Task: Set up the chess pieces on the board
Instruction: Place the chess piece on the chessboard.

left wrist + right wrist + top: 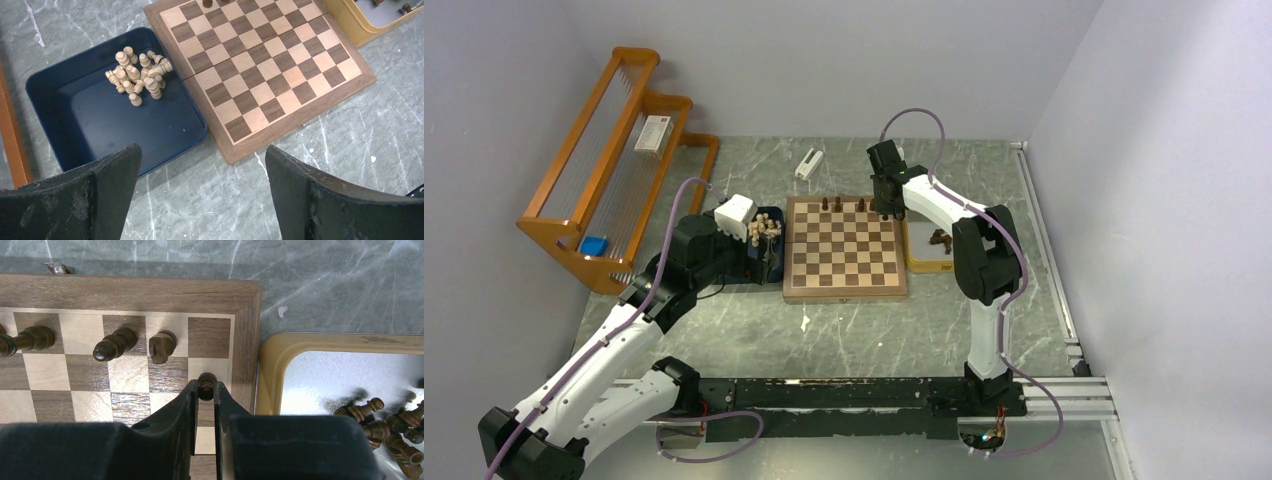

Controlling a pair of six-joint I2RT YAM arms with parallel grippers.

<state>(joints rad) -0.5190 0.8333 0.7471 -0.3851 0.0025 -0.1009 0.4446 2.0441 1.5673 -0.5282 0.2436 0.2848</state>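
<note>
The chessboard (844, 250) lies mid-table, also in the left wrist view (280, 65) and the right wrist view (125, 295). Four dark pieces (115, 344) stand on its far row. My right gripper (205, 390) is shut on a dark brown piece (206, 385) over the board's far right corner squares; it shows in the top view too (887, 205). More dark pieces (390, 427) lie in the yellow tray (272, 370). Several cream pieces (137, 75) lie heaped in the dark blue tray (100, 120). My left gripper (202, 165) is open and empty above the table near the board's near left corner.
A wooden rack (614, 160) with a small box and a blue object stands at the far left. A white object (809, 163) lies beyond the board. A metal rail (1044, 240) runs along the right side.
</note>
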